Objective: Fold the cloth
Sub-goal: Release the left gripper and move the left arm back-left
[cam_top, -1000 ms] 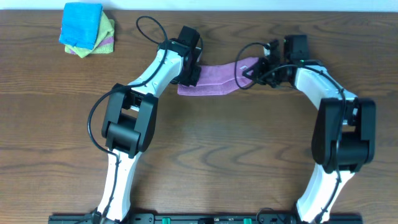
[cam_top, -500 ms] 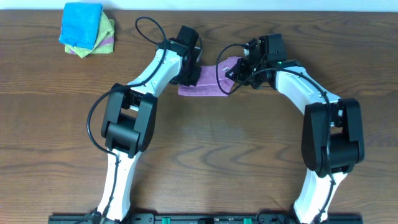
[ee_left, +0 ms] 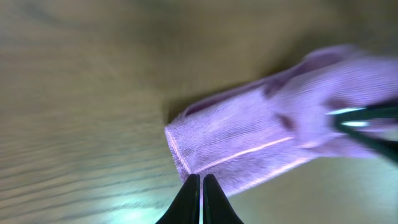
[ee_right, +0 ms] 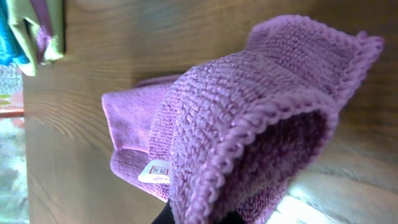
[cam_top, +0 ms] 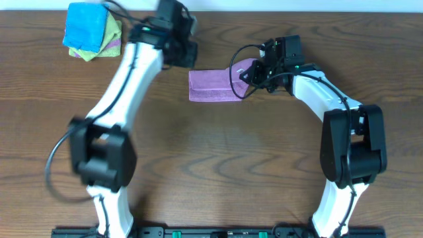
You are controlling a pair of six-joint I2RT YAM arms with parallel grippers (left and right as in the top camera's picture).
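The purple cloth [cam_top: 213, 85] lies on the wooden table at the back middle, doubled over into a band. My right gripper [cam_top: 250, 74] is shut on its right end and holds that end raised above the rest; in the right wrist view the cloth [ee_right: 249, 118] bulges over the fingers, and a small white tag [ee_right: 155, 170] shows at a lower edge. My left gripper [cam_top: 180, 54] is shut and empty, up and to the left of the cloth; its closed fingertips [ee_left: 200, 186] are well above the cloth's left end [ee_left: 249, 149].
A stack of folded cloths, bright blue [cam_top: 86, 24] on top of yellow-green and purple ones, sits at the back left corner. It also shows at the top left of the right wrist view [ee_right: 25, 28]. A black cable loops beside the right wrist.
My left gripper has let go of the cloth's left end and swung back and left, away from it. My right gripper carried the right end leftward over the cloth, then held still.
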